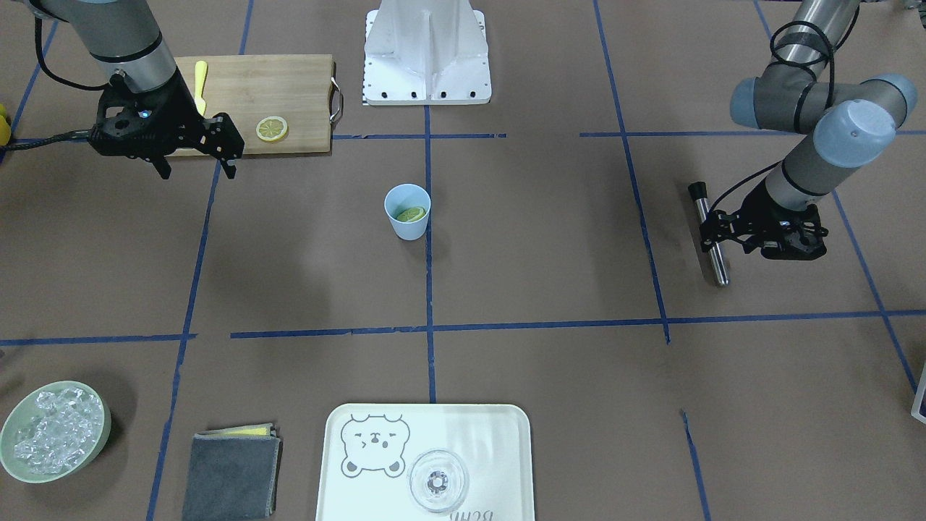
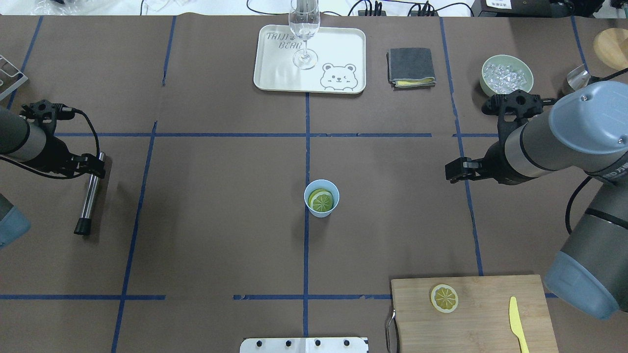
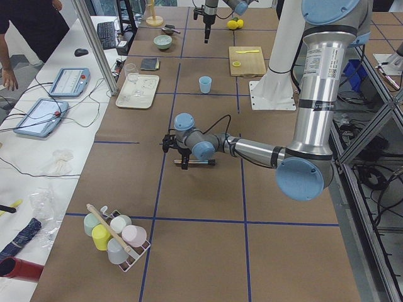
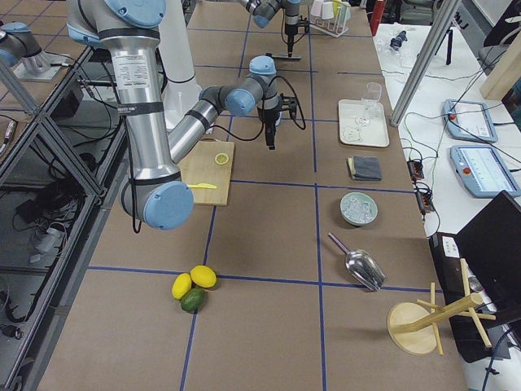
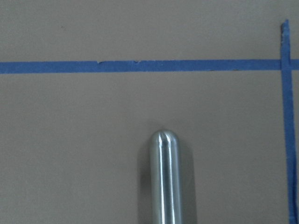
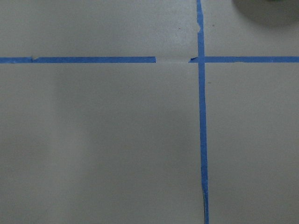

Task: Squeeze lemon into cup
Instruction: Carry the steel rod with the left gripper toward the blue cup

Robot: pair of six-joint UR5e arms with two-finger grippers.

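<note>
The light-blue cup (image 2: pixel 322 206) stands upright at the table's middle and also shows in the front view (image 1: pixel 407 221). A lime slice (image 2: pixel 322 200) lies inside it (image 1: pixel 411 214). A lemon slice (image 2: pixel 444 298) lies on the wooden cutting board (image 2: pixel 485 314). My right gripper (image 1: pixel 197 168) is open and empty. It hovers off the board's edge, well away from the cup. My left gripper (image 1: pixel 716 233) is far to the other side, low over the end of a metal rod (image 2: pixel 89 193) that lies on the table. Its jaws look apart around the rod.
A yellow plastic knife (image 2: pixel 516 323) lies on the board. At the far side are a white bear tray (image 2: pixel 282 73) with a stemmed glass (image 2: pixel 304 29), a folded grey cloth (image 2: pixel 410 66) and a green bowl of ice (image 2: pixel 507 75). The robot's white base plate (image 1: pixel 427 54) stands between the arms.
</note>
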